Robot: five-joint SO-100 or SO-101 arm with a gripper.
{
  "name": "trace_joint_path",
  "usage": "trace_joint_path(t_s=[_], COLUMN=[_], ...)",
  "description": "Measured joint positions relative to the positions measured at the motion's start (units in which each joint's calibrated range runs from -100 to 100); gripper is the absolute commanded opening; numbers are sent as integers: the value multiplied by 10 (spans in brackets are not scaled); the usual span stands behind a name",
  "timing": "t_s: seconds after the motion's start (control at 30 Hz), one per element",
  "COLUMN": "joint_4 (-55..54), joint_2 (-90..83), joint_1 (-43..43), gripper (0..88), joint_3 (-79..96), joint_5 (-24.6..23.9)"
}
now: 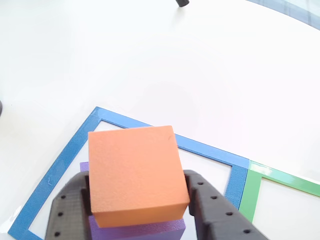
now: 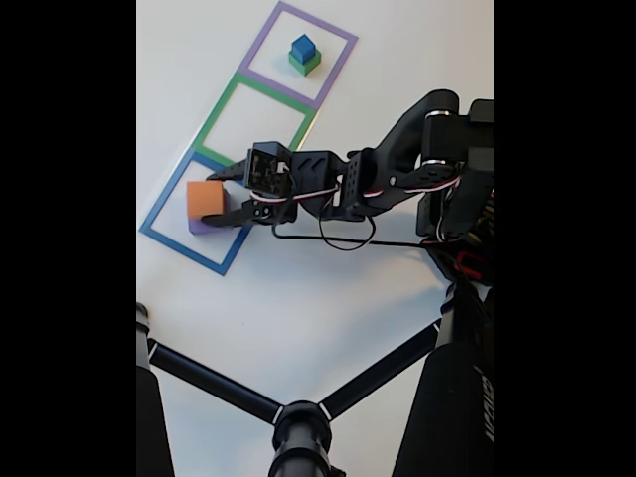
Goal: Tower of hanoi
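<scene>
The orange block (image 1: 135, 172) sits on the flat purple block (image 1: 140, 231), slightly askew, inside the blue tape square (image 1: 65, 160). My gripper (image 1: 137, 175) is shut on the orange block, one black finger (image 1: 70, 205) pressed against each of its sides. In the fixed view the orange block (image 2: 205, 198) covers most of the purple block (image 2: 197, 227), with the gripper (image 2: 215, 198) reaching in from the right. Far off, the small blue cube (image 2: 302, 46) rests on the green block (image 2: 306, 65) inside the purple tape square (image 2: 260, 50).
The green tape square (image 2: 224, 109) lies between the other two with nothing in it. The white table (image 1: 150, 60) stretches away beyond the squares. A black stand with three legs (image 2: 298, 427) crosses the near part of the fixed view. A small dark object (image 1: 182, 2) shows at the table's far edge.
</scene>
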Motion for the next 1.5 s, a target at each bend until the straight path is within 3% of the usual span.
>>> trace_joint_path(t_s=[0.27,0.43,0.87,1.2,1.27,1.5], joint_4=[-3,-13,-31,-3,38,297], joint_2=[0,6,16,-47,-94,-319], joint_1=[-5,-5,-5,-6,-7,37], gripper=[84,188,274,282,259,23], joint_3=[0,0,0,2,0,-11], joint_5=[0,0,-2,0,0,0])
